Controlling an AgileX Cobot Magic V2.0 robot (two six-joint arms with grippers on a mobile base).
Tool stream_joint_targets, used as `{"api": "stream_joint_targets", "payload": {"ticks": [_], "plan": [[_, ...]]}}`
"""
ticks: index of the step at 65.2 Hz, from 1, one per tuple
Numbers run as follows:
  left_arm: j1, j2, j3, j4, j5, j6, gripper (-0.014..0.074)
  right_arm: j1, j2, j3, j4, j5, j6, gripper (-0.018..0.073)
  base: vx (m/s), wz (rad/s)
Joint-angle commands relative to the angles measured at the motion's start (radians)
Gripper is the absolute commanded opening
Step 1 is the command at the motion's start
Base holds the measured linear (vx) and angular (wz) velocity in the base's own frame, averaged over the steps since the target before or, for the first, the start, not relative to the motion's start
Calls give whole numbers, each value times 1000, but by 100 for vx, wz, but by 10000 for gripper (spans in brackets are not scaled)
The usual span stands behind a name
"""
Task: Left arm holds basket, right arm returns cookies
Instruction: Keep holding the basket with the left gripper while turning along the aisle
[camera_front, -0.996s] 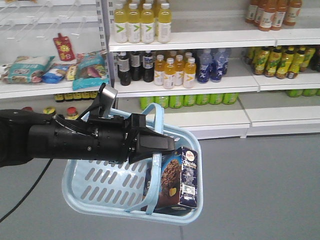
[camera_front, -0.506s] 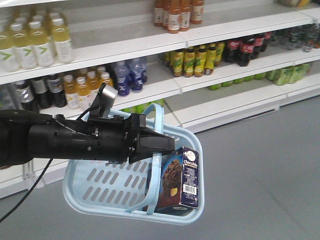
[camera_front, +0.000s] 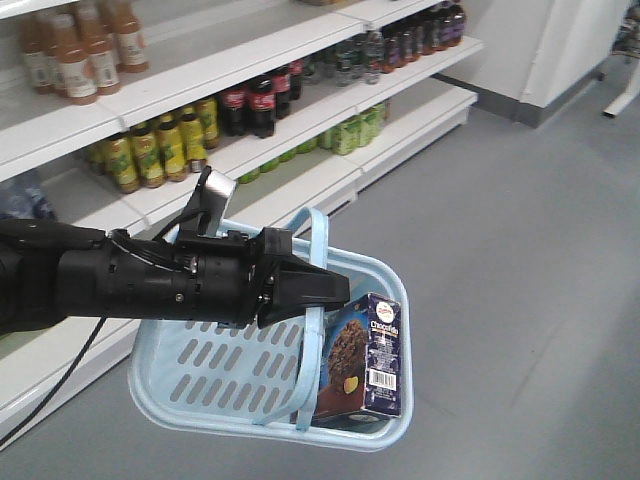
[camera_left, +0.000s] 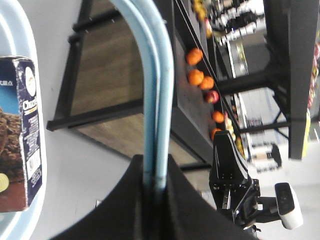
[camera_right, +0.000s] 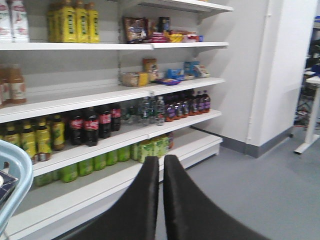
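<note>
The left arm (camera_front: 150, 285) hangs the basket (camera_front: 185, 362) at centre frame, with the left fingers (camera_left: 120, 210) pinched on its loop handle (camera_left: 157, 90). The cookies (camera_front: 365, 355) stand upright in the basket's lower-right corner, untouched. The right fingers (camera_right: 140, 200) are pressed together, holding nothing, and point at the drink shelves (camera_right: 100, 94). This looks like the carrying step. Next, the right fingers need to part, reach into the basket and grasp the box.

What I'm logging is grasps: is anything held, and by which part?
Jaws of the left gripper clamp the basket by its handle; the right gripper holds nothing.
</note>
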Motion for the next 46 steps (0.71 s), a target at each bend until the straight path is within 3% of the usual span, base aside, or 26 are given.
{"api": "stream_joint_targets", "payload": {"ticks": [1,46], "plan": [[-4,-50,-27,-120,60,14,-6,-1,-13,17,-6,-76,-3,-11,20,-79],[-4,-50,-27,-120,57,14,-6,-1,-13,17,-6,-76,-3,-11,18,-68]]}}
